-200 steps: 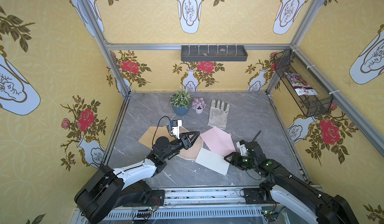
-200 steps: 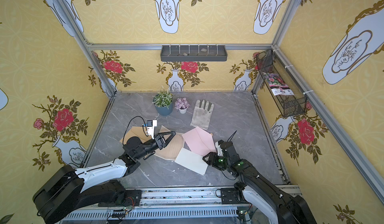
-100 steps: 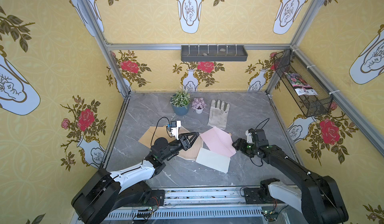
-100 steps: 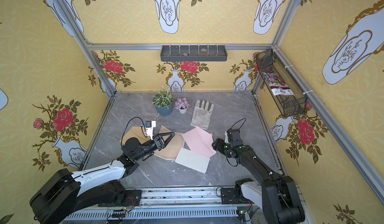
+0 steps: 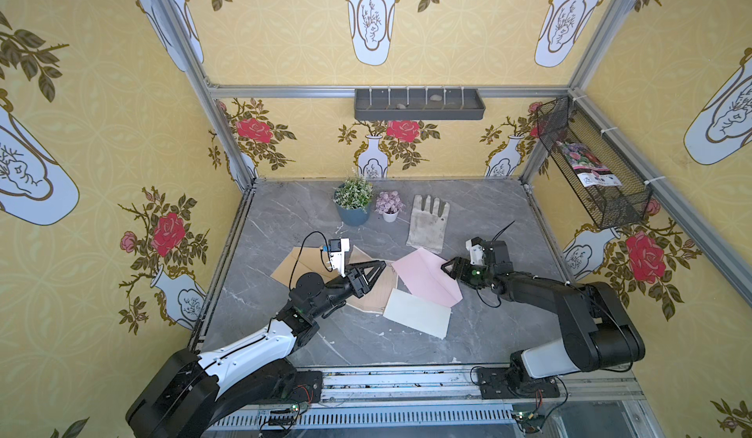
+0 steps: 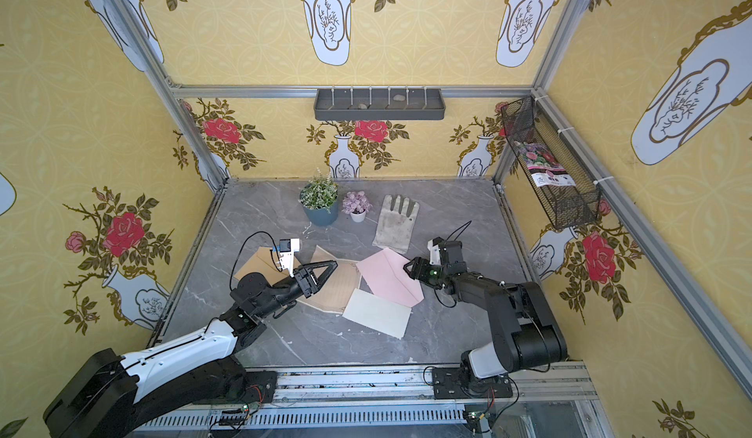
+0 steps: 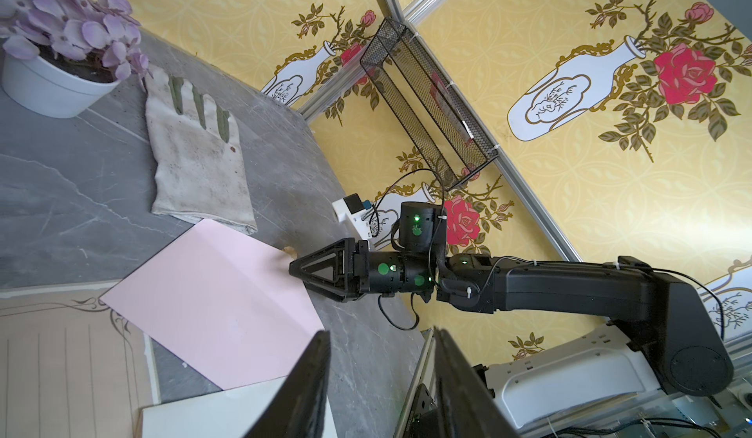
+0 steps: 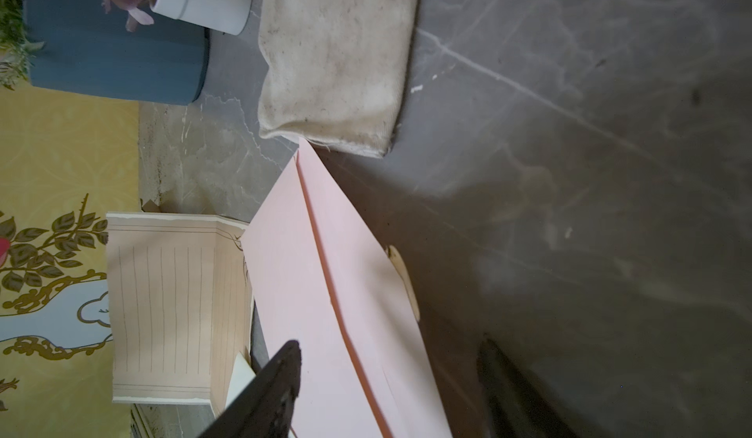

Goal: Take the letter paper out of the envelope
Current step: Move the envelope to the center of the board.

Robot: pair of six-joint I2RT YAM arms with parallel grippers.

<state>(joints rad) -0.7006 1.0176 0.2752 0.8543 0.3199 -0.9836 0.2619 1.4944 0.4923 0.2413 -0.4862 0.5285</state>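
A pink envelope [image 5: 427, 278] [image 6: 388, 278] lies flat mid-table, its flap crease showing in the right wrist view [image 8: 325, 277]. A small tan tip [image 8: 403, 277] pokes out at its edge. A tan lined letter paper [image 5: 376, 291] [image 8: 162, 314] lies unfolded to its left. Partly over the pink envelope's near corner is a cream sheet [image 5: 417, 314]. My right gripper [image 5: 443, 267] [image 8: 390, 342] is open low at the envelope's right edge, one finger over the pink, the other over the table. My left gripper [image 5: 383, 262] [image 7: 380, 332] hovers open and empty above the lined paper.
A brown envelope [image 5: 289, 267] lies left of the lined paper. A worn glove [image 5: 429, 224] touches the pink envelope's far corner. A blue plant pot [image 5: 353, 206] and a small white flower pot [image 5: 390, 208] stand behind. A wire basket [image 5: 590, 163] hangs on the right wall.
My right gripper has moved from the front by the cream sheet back to the pink envelope's right edge. The left arm has barely moved.
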